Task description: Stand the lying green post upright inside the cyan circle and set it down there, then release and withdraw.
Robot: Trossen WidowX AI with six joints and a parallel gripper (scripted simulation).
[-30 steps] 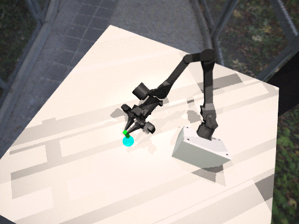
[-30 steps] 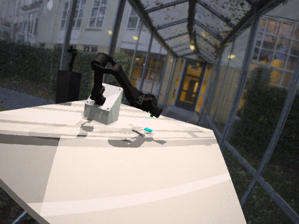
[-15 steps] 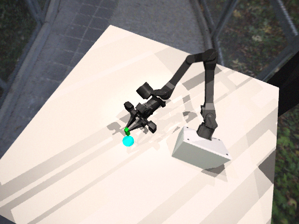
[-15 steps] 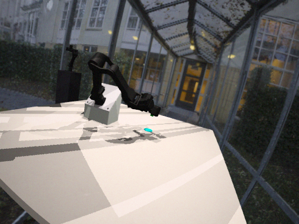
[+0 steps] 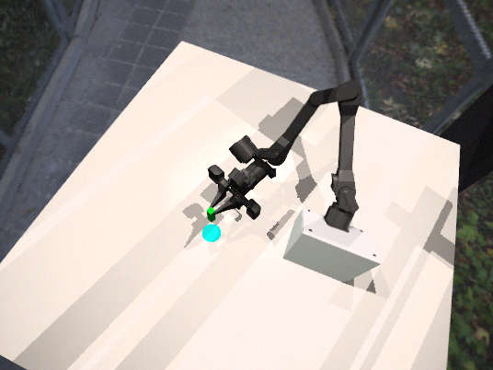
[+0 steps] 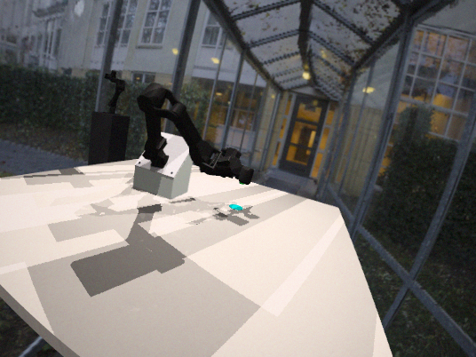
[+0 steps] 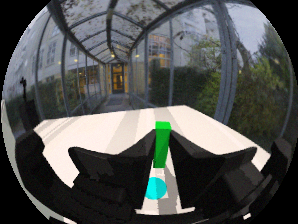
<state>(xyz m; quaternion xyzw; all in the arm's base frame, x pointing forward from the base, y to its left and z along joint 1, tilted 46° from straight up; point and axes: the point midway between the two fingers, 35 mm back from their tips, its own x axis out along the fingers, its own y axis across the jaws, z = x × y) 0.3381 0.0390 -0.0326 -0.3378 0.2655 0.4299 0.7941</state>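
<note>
The gripper (image 5: 213, 211) (image 6: 244, 175) (image 7: 161, 132) is closed on the green post (image 5: 211, 214) (image 6: 242, 183) (image 7: 161, 146), with the tips of its two dark fingers pinching it near the upper end. The post hangs from them roughly upright; whether it leans a little, I cannot tell. In the wrist view its small top face shows between the fingertips and its long side runs down below them.

The exterior view shows the gripper raised above the counter (image 5: 115, 276) (image 6: 289, 249) (image 7: 90, 134), with a gap between it and the surface. Only a sliver of green shows under it there, as the gripper hides the rest of the post.

The cyan circle (image 5: 212, 233) (image 6: 235, 207) (image 7: 156, 188) lies flat on the counter. From the top, the post appears near the circle, without covering it. In the wrist view the circle shows between the fingers, below the lower end of the post.

The black arm (image 5: 347, 138) (image 6: 186, 129) bends up and over from a pale, slanted block (image 5: 326, 264) (image 6: 153, 179) on the counter. Shadows fall across the counter around the circle. Behind the counter, the exterior view shows a dark pedestal (image 6: 107, 138) and a glass-roofed walkway leading to a door (image 6: 304, 135).
</note>
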